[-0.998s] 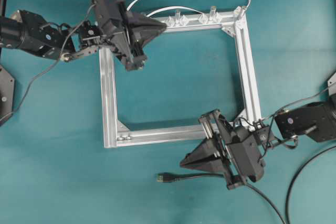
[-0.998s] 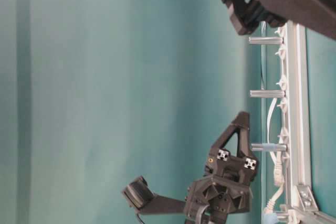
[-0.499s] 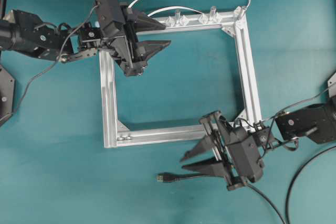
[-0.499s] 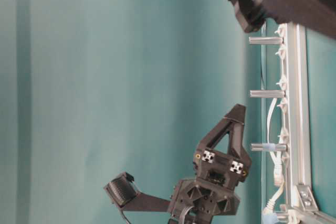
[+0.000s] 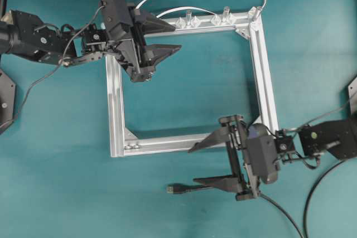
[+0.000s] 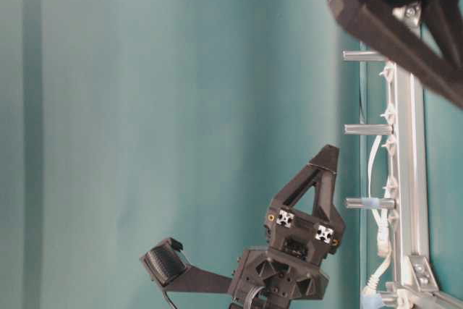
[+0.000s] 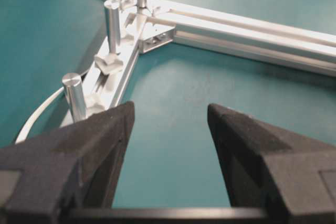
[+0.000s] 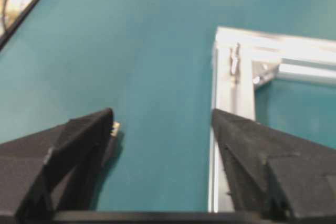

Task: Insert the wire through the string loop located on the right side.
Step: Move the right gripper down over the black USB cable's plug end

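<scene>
Overhead exterior view: the wire [image 5: 187, 189] is lying unheld near the frame [image 5: 116, 110]; both the left gripper [image 5: 162, 37] and right gripper [image 5: 203, 163] are being kept spread, empty. Right wrist view: the plug [image 8: 115, 126] is showing beside one finger [image 8: 79, 145]. Threading is judged unstarted; the string loop cannot be told.

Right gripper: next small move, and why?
Probably shift the right gripper toward the plug of the wire and lower it around the plug. Its jaws stand wide open and empty, one finger lies over the wire just behind the plug, and the wire rests untouched on the table, outside the frame.
</scene>
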Controlling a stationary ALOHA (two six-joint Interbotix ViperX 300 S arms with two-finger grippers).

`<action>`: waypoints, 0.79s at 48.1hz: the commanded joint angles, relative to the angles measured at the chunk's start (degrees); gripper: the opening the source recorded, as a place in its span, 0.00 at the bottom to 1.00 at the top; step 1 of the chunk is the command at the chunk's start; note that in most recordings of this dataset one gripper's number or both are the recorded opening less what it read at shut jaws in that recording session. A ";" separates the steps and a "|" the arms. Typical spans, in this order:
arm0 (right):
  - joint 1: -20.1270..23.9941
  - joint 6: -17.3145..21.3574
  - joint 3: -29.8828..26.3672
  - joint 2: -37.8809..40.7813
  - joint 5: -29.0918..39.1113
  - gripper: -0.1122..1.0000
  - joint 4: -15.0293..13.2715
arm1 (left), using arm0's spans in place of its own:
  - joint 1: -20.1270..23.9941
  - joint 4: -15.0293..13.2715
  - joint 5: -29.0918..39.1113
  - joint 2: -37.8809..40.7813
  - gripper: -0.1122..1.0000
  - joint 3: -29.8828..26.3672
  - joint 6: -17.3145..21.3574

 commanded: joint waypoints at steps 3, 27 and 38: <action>3.25 -1.85 0.26 -0.97 -3.52 0.84 7.38 | -0.18 0.18 -0.26 -1.76 0.66 -0.26 -0.18; 8.96 -7.29 -2.64 1.85 -4.31 0.84 21.01 | -0.18 0.26 -0.26 -1.76 0.66 0.00 -0.18; 9.93 -7.29 -5.01 5.10 -3.96 0.84 21.01 | -0.18 0.26 -0.26 -1.67 0.66 0.00 -0.18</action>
